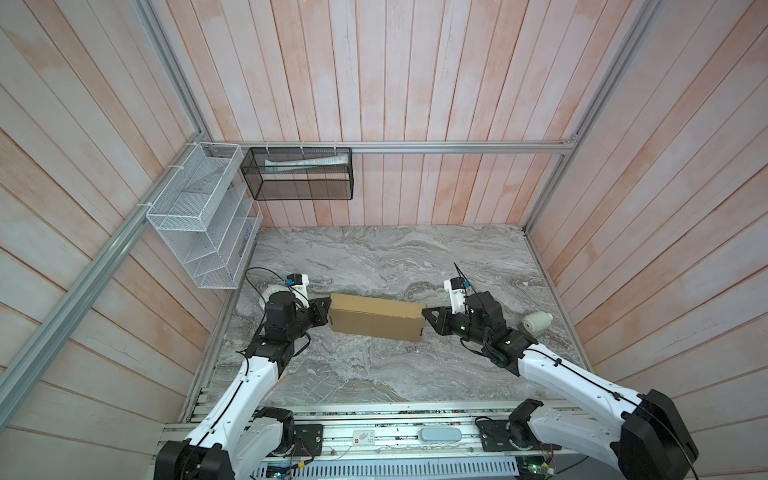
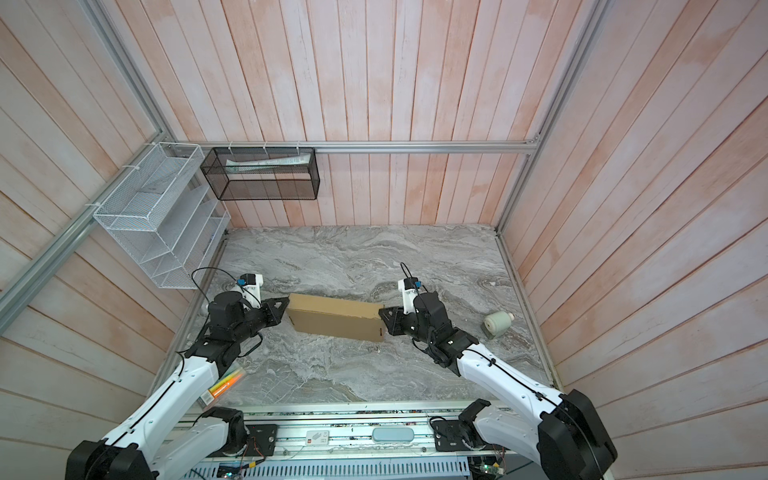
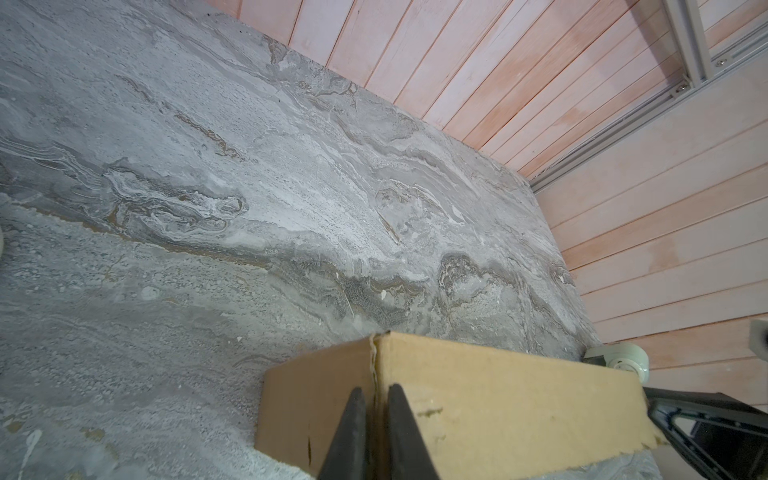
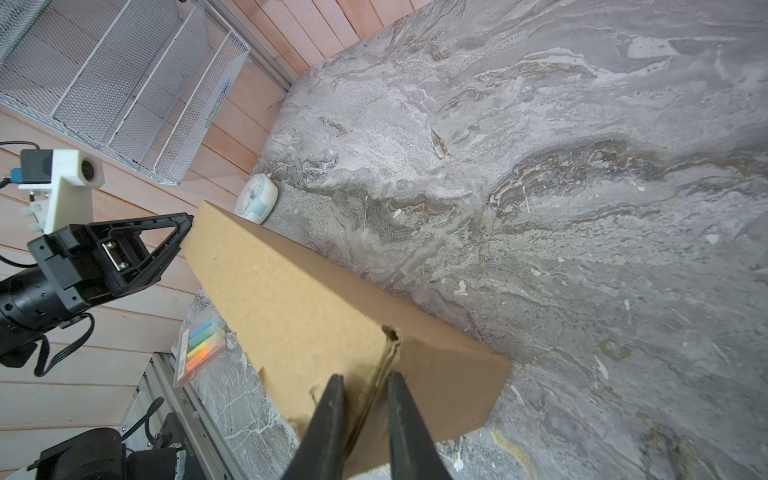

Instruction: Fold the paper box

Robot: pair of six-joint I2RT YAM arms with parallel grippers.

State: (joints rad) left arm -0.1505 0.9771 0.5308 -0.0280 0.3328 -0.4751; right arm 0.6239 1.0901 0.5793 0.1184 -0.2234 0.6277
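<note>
Pink-washed wooden planks are walling in a grey marbled tabletop (image 1: 374, 257). At far left, a white wire rack (image 1: 199, 224) is hanging on the wall, with a black mesh basket (image 1: 299, 174) beside it. Moving right, the left claw (image 1: 326, 309) is pinching the left end of the paper box (image 1: 376, 318), its fingers (image 3: 349, 428) narrowed onto a corner crease. Plain brown and folded up, the box is sitting near the tabletop's middle, between both arms. The right claw (image 1: 428, 312) is gripping the opposite end, jaws narrow around a cardboard corner. Further right, a pale cylinder (image 1: 536, 323) is lying on its side, well apart.
</note>
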